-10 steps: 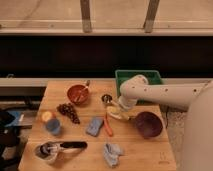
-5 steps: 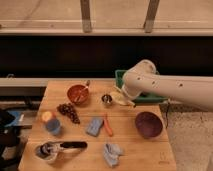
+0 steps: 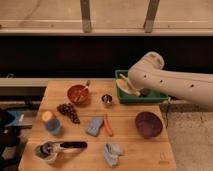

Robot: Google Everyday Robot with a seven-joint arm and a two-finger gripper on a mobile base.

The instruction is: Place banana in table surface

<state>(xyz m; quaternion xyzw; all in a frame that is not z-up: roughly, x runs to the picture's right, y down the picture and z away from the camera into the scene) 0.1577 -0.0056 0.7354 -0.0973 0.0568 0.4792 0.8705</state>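
Observation:
The pale-yellow banana (image 3: pixel 127 85) hangs in the air over the left end of the green tray (image 3: pixel 156 96), above and behind the table surface (image 3: pixel 142 152). It sticks out to the left from under the bulky white arm. My gripper (image 3: pixel 134 89) is mostly hidden behind that arm and is shut on the banana. The arm reaches in from the right edge.
On the wooden top stand a purple bowl (image 3: pixel 148 124), an orange stick (image 3: pixel 108 126), a blue cloth (image 3: pixel 93 126), a small metal cup (image 3: pixel 106 99), a red-brown bowl (image 3: pixel 78 94), dark grapes (image 3: pixel 68 111), a blue cup (image 3: pixel 51 124), a black-handled tool (image 3: pixel 60 148) and a crumpled cloth (image 3: pixel 112 152).
The arm has risen from the table's middle and swung back toward the green tray, carrying the banana up with it.

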